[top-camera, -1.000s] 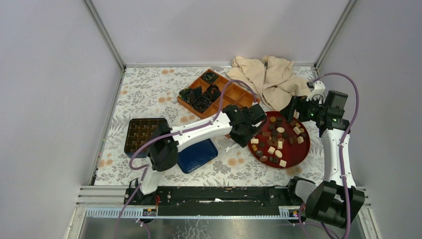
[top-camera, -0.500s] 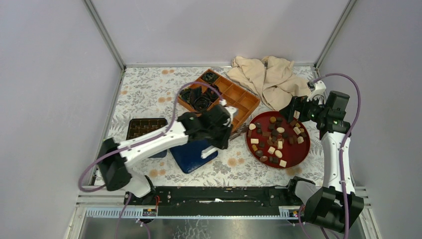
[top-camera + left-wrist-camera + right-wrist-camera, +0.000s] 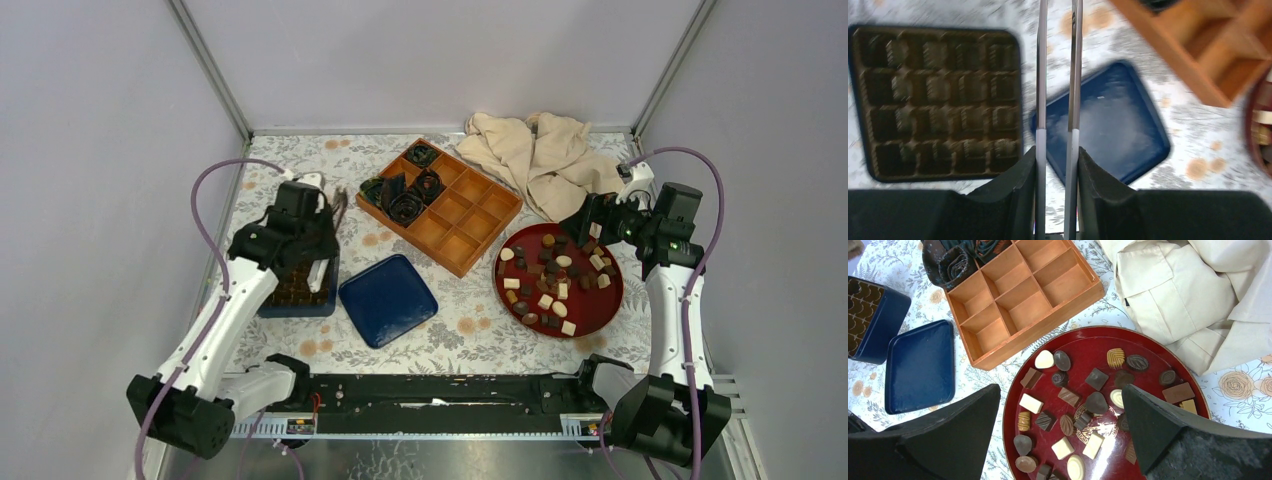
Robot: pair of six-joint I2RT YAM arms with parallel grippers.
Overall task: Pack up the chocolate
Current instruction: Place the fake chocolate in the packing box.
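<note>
Left gripper (image 3: 1058, 156): black fingers clamped on the tweezers (image 3: 1073, 100), two thin flat metal blades running parallel with a narrow gap between them. The blades point toward 12 o'clock, above the strip of table between blue box and lid. Their tips leave the wrist view, so I cannot tell whether they carry anything.

Right gripper (image 3: 1062, 390): broad black fingers spread wide, nothing between them. It hangs above the plate's 1 o'clock edge.

Chocolate (image 3: 1096, 378): all seen pieces lie loose on the plate (image 3: 1085, 347), a glossy red round dish at 4 o'clock. The pieces are square, oval, domed and ridged, in dark brown, mid-brown and cream.

Blue box (image 3: 875, 335): at 9 o'clock, rounded corners, partly under the left arm. It holds a brown moulded insert (image 3: 938, 100) of ribbed square cells, blurred in the wrist view.

Lid (image 3: 388, 300): a smooth blue rounded square at 7 o'clock, lying flat just beside the blue box.

Wooden tray (image 3: 465, 215): orange-brown and divided into rectangular cells, near 12 o'clock. Rolled-up dark cloth pieces (image 3: 405, 195) fill its 10 o'clock end.

Cloth (image 3: 540, 160): beige and rumpled, at 1 o'clock.

Table (image 3: 300, 170): covered in a floral print.
</note>
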